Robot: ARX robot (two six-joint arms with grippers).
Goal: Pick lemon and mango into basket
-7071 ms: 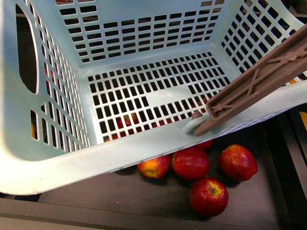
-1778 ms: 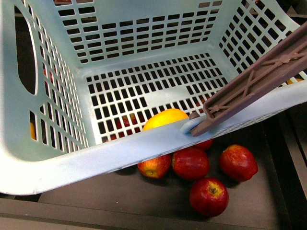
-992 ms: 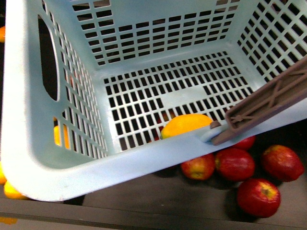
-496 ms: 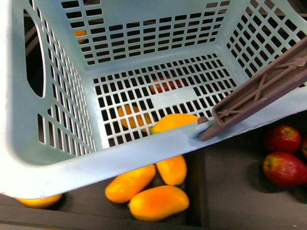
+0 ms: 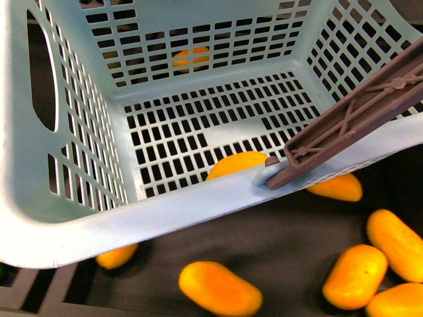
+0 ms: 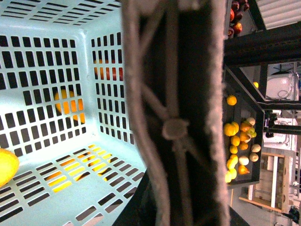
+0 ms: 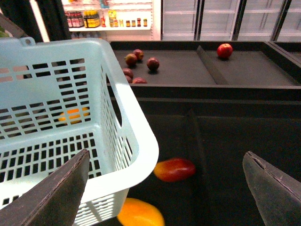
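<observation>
The light teal basket point(image 5: 198, 198) fills the front view, hanging from my brown ribbed left gripper. The yellow lemon point(image 5: 236, 164) lies on the basket floor against the near wall; it also shows in the left wrist view point(image 6: 7, 165). My left gripper point(image 6: 174, 200) is shut on the basket's rim. Several orange mangoes lie on the dark shelf below, such as the nearest mango point(image 5: 220, 288). My right gripper point(image 7: 167, 188) is open and empty beside the basket point(image 7: 136, 141), above a reddish mango point(image 7: 175, 169) and an orange one point(image 7: 140, 213).
More mangoes lie at the right point(image 5: 355, 276) and under the basket's left corner point(image 5: 117, 255). Red apples point(image 7: 225, 50) and dark fruits point(image 7: 153, 63) sit on a shelf further back. A divider ridge point(image 7: 209, 63) splits that shelf.
The basket has moved sideways from above the red apples to above the mangoes. The lemon stays on the basket floor by the near wall.
</observation>
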